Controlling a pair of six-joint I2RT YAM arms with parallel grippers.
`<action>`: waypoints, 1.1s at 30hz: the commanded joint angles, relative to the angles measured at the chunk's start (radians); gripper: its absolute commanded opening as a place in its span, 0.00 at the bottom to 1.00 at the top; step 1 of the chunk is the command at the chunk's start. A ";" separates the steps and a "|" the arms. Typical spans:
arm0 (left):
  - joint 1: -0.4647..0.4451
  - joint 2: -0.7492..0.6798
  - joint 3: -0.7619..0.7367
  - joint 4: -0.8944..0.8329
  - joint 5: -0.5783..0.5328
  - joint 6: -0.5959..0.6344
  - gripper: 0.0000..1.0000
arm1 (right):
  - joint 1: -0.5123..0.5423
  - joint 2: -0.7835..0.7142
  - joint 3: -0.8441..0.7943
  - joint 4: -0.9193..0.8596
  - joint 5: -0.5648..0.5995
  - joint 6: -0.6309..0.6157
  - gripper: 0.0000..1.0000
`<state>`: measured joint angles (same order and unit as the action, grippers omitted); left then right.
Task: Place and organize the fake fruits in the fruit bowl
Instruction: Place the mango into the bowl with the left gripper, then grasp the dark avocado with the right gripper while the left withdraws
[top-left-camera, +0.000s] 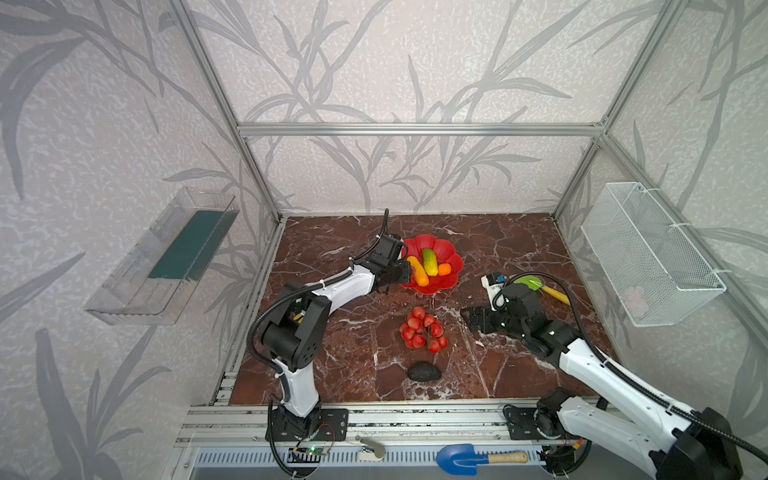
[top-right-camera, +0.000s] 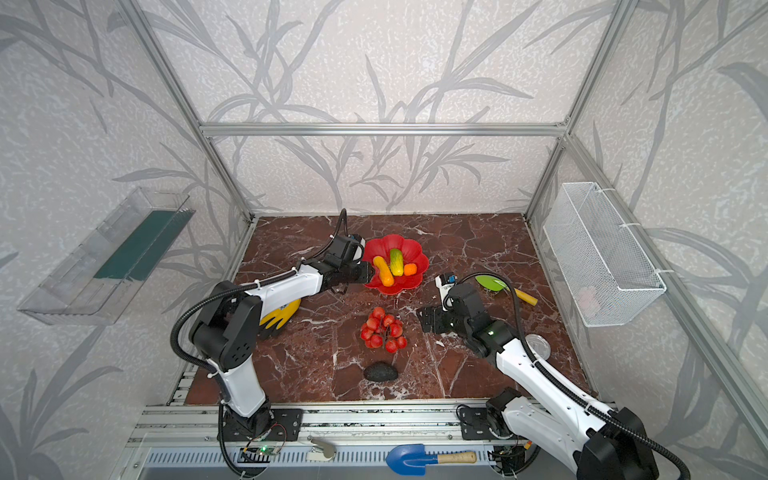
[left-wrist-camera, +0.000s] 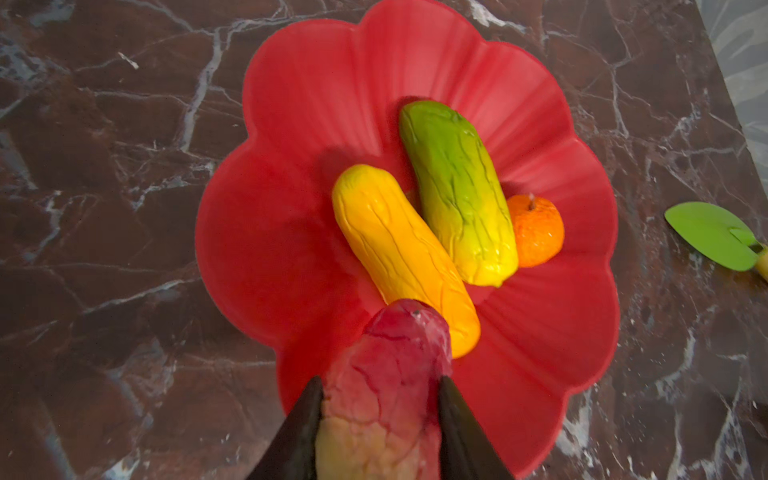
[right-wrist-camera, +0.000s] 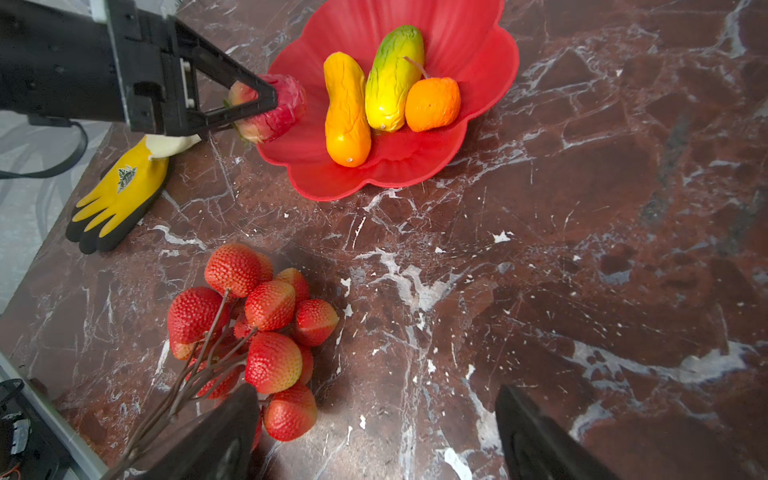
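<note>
The red scalloped fruit bowl (top-left-camera: 451, 249) (left-wrist-camera: 291, 208) holds an orange-yellow cob (top-left-camera: 417, 270) (left-wrist-camera: 403, 266), a green-yellow cucumber shape (top-left-camera: 430, 262) (left-wrist-camera: 457, 191) and a small orange (top-left-camera: 444, 269) (left-wrist-camera: 536, 230). My left gripper (left-wrist-camera: 382, 386) (top-left-camera: 402, 272) is shut on a red-yellow peach (left-wrist-camera: 390, 382) (right-wrist-camera: 282, 104), just over the bowl's left rim. A bunch of red fruits on stems (top-left-camera: 424, 330) (right-wrist-camera: 257, 328) lies in front of the bowl. A dark avocado (top-left-camera: 424, 371) lies nearer the front. My right gripper (right-wrist-camera: 376, 392) (top-left-camera: 469, 318) is open and empty, just right of the bunch.
A yellow glove (right-wrist-camera: 120, 187) (top-right-camera: 278, 316) lies under the left arm. A green-headed toy shovel (top-left-camera: 536, 284) (left-wrist-camera: 715, 237) lies right of the bowl. A wire basket (top-left-camera: 648, 253) hangs on the right wall, a clear tray (top-left-camera: 166, 257) on the left. A blue shovel (top-left-camera: 469, 459) lies on the front rail.
</note>
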<state>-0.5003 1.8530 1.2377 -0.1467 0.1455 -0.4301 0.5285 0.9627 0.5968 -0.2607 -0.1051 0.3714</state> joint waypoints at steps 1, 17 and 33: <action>0.001 0.030 0.061 -0.003 0.017 -0.025 0.43 | 0.013 0.001 -0.009 -0.027 0.012 -0.014 0.89; 0.047 -0.217 0.046 0.068 -0.025 -0.015 0.69 | 0.342 -0.023 0.034 -0.088 -0.009 -0.195 0.86; 0.128 -1.045 -0.631 0.212 -0.345 -0.005 0.94 | 0.716 0.407 0.174 -0.075 0.148 -0.304 0.84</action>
<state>-0.3790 0.8822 0.6533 0.0742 -0.1234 -0.4446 1.2320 1.3136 0.7277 -0.3206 -0.0147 0.0990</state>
